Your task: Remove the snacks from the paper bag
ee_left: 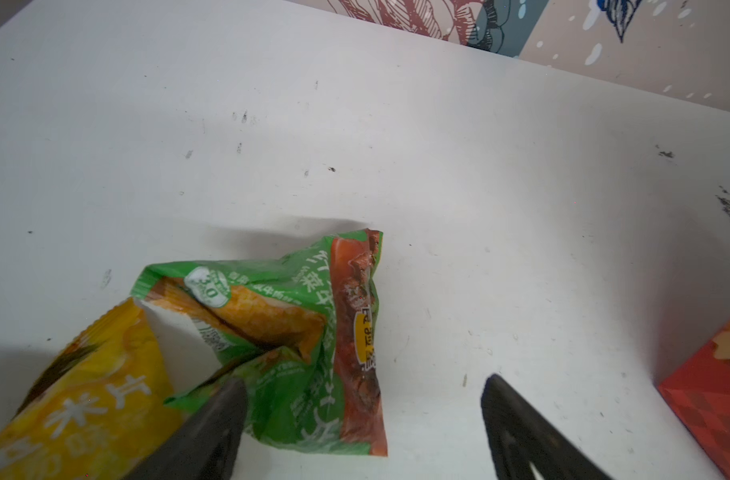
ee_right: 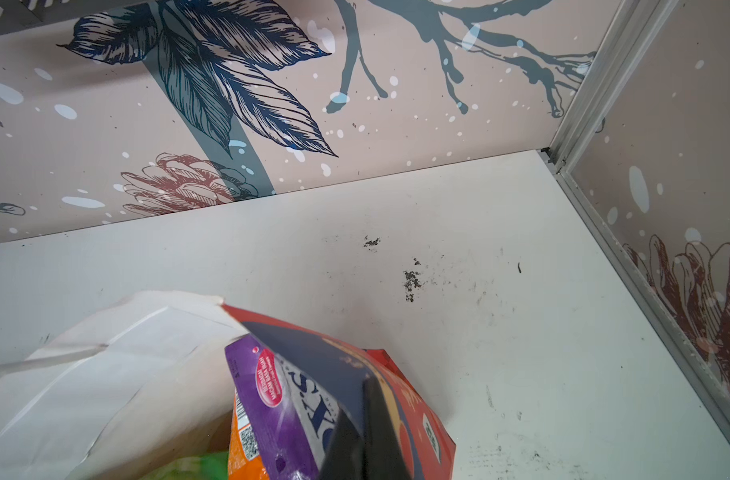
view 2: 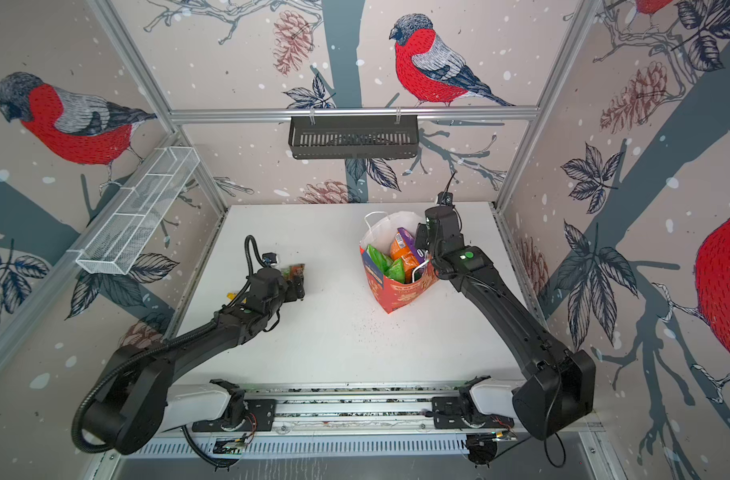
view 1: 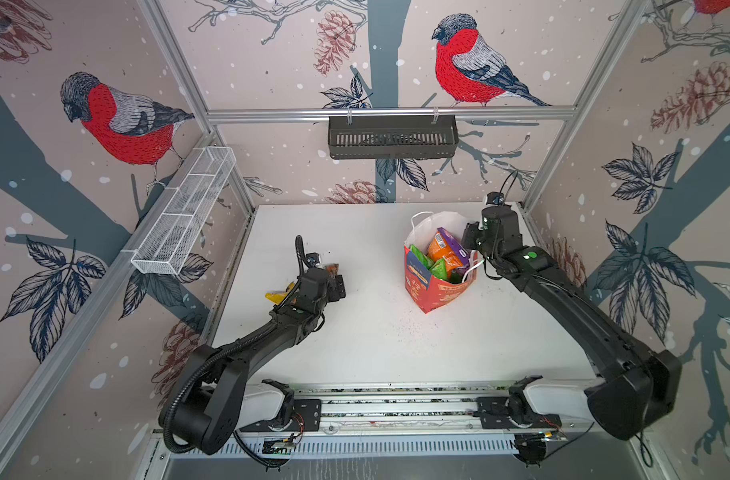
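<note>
Left gripper spread over green-red packet on table, yellow packet just beside. Right gripper pinches paper bag rim (purple packet crowds it); green packets inside.

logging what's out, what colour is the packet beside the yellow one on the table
The packet is green with a red-brown strip; clearest in the left wrist view.

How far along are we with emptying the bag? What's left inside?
Done: the yellow packet and the green-red packet lie on the table, out of the paper bag.
In hand: the left tool is open over the green-red packet, gripping nothing. The right tool is shut on the bag's rim, steadying it.
Left: a purple packet, an orange packet and green packets show inside the bag, possibly more beneath.
</note>
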Robot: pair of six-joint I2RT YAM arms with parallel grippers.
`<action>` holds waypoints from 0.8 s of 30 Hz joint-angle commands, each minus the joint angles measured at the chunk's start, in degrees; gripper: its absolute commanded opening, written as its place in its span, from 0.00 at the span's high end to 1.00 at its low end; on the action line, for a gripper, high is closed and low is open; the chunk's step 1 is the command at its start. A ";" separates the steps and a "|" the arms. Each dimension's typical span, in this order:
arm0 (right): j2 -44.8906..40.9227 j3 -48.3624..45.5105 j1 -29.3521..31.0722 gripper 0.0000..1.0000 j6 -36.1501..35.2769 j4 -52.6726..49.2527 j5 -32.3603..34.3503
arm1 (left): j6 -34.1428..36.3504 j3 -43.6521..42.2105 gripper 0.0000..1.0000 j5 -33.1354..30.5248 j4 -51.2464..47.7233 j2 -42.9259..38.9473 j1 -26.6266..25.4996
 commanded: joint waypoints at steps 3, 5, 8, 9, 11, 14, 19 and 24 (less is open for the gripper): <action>1.49 2.74 -0.19 1.00 -1.96 3.70 5.17 | 1.66 -3.33 0.04 3.08 7.58 -3.32 -0.09; 2.01 4.24 -0.25 1.00 -3.04 4.03 7.36 | 2.14 -4.44 0.02 3.66 9.10 -4.08 -0.18; 2.37 5.78 -0.43 1.00 -6.07 6.41 10.75 | 2.21 -4.93 0.01 5.08 9.93 -4.66 -0.35; 2.43 6.10 -0.48 1.00 -7.24 7.55 11.80 | 2.21 -4.96 0.01 5.44 10.02 -4.81 -0.50; 2.98 7.05 -0.57 1.00 -9.96 10.52 13.90 | 2.42 -5.04 0.01 5.71 10.23 -5.05 -0.83; 4.07 8.10 -0.50 1.00 -12.69 14.20 14.18 | 2.59 -5.04 0.01 5.36 9.93 -5.54 -1.21; 6.64 8.55 1.62 1.00 -16.07 16.11 12.39 | 2.75 -5.47 0.01 4.19 9.99 -6.86 -1.82; 8.98 6.39 7.82 1.00 -22.69 16.45 13.56 | 2.90 -5.88 0.01 4.28 10.58 -7.36 -2.28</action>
